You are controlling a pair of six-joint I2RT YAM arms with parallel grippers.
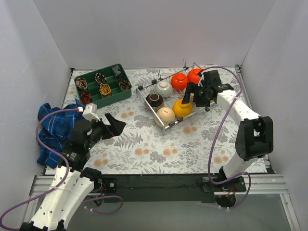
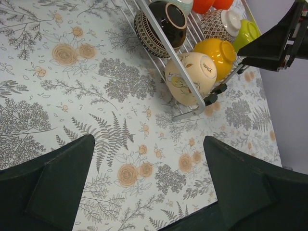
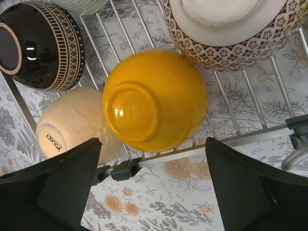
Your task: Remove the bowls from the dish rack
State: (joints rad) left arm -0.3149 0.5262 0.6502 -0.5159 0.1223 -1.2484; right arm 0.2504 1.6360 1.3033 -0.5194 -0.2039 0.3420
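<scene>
Across the floral worktop (image 1: 159, 144), the dish rack (image 1: 146, 101) is sitting at an angle toward the far right, holding the bowls. Left of it, a dark green tray (image 1: 111, 99) is lying near the far edge, and a blue cloth (image 1: 50, 122) is bunching at the left side.

The right arm (image 1: 243, 113) is rising from its base, folding at the elbow and stretching leftward over the rack's right side, with its wrist tipping downward. The left arm (image 1: 72, 149) is leaning forward low over the near left of the worktop, well apart from the rack and pointing toward it.

The right pincer (image 3: 153, 192) is hanging with its fingers spread wide above the orange-yellow bowl (image 3: 154, 98), which is lying upside down near the rack's front rail. The left pincer (image 2: 147, 192) is gaping too, gripping nothing, over bare worktop.

Just beside the orange-yellow bowl, the beige bowl (image 3: 72, 122) is resting in the near corner. The dark brown bowl (image 3: 41, 45) is lying behind it, and the white lattice-patterned bowl (image 3: 226, 29) is sitting to the right. Two red-orange bowls (image 1: 179, 81) are occupying the far end.
</scene>
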